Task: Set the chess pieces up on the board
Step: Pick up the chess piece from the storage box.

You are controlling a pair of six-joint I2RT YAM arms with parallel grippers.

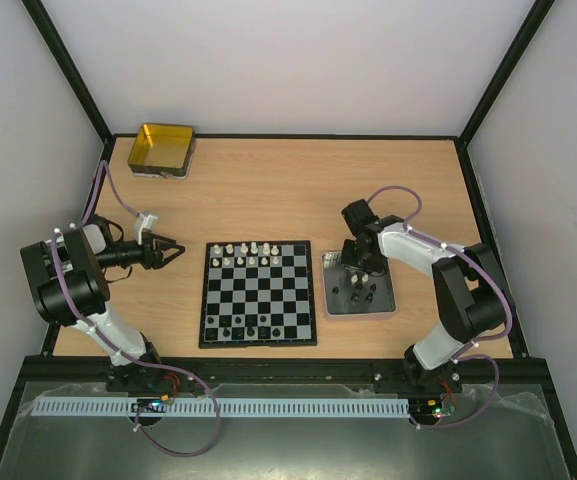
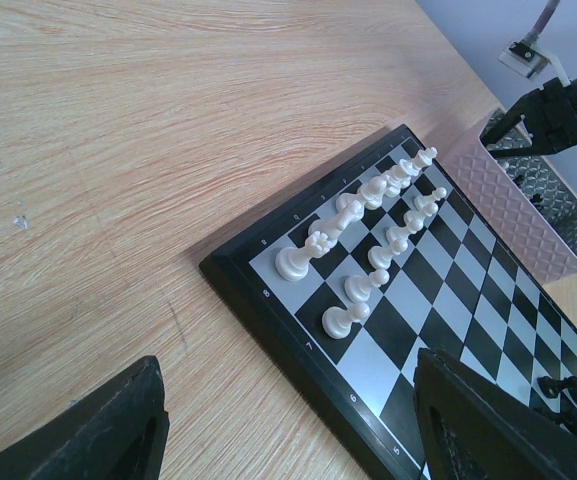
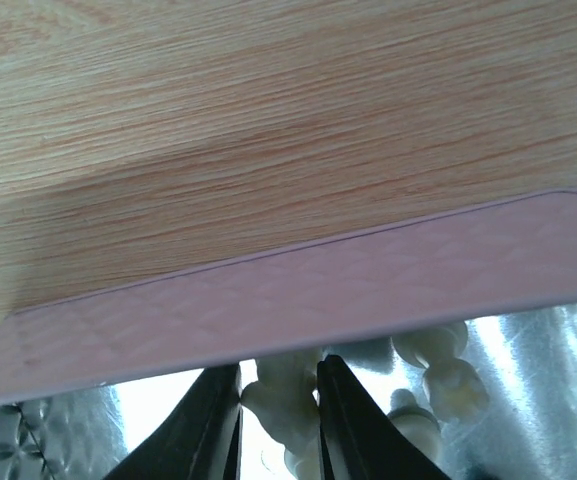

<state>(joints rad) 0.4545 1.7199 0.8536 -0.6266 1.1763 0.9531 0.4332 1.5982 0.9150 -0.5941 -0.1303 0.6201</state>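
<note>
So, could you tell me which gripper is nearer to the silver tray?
Right. The right gripper is inside the tray, closed around a white chess piece; the left gripper hovers left of the board.

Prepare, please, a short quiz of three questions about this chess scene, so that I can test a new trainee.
1. True or false: the white plastic chess pieces on the black and grey checked chessboard stand along its edge far from the arms.
2. Over the silver-grey square tray, what sits between the fingers of the right pincer? A) a white chess piece B) a black chess piece C) nothing
3. Where is the gold-yellow metal tin?

Key: 1 true; 2 A; 3 at the far left corner of the light wooden table.
</note>
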